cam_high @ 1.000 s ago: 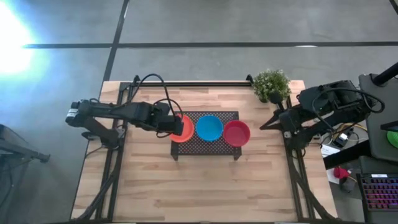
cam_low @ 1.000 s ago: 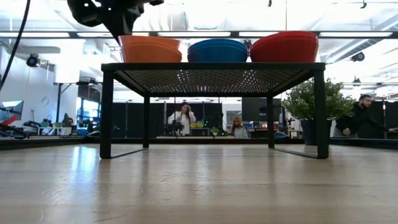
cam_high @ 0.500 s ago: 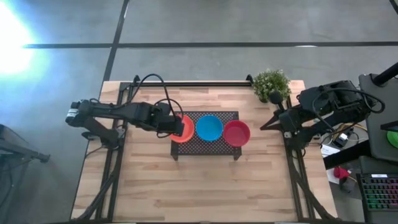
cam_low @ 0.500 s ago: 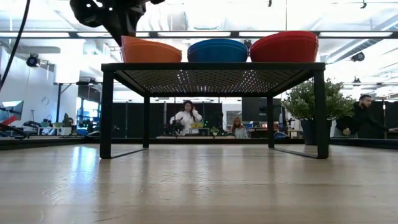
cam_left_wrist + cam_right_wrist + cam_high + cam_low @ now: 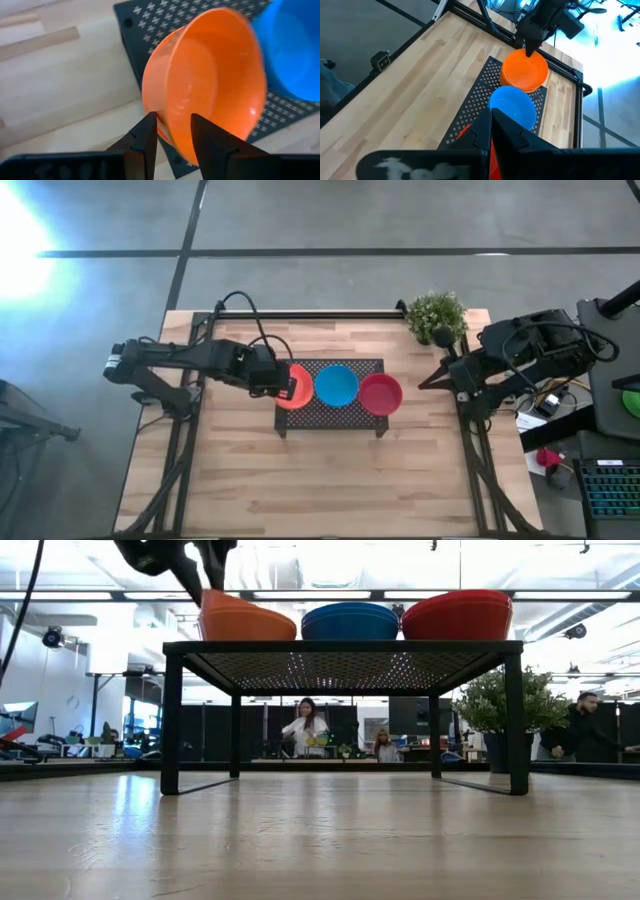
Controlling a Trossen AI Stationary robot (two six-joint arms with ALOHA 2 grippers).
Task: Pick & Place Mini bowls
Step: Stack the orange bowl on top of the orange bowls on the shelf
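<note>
At the left end of the dark mesh rack point(image 5: 330, 408), an orange mini bowl point(image 5: 296, 387) sits tipped, its outer edge raised and its inner edge resting in another orange bowl. The left gripper point(image 5: 172, 131) straddles that raised rim, one finger inside the bowl and one outside. Beside it along the rack stand a blue mini bowl point(image 5: 336, 384), then a red mini bowl point(image 5: 380, 393), both level. The rack stands mid-worktop point(image 5: 330, 480), a small potted plant point(image 5: 437, 315) near its far right corner. The right gripper point(image 5: 424, 380) waits off the rack's right end, well apart from the bowls, fingers together. The left arm is plainly nearer; lifting the orange bowl clear likely comes next.
</note>
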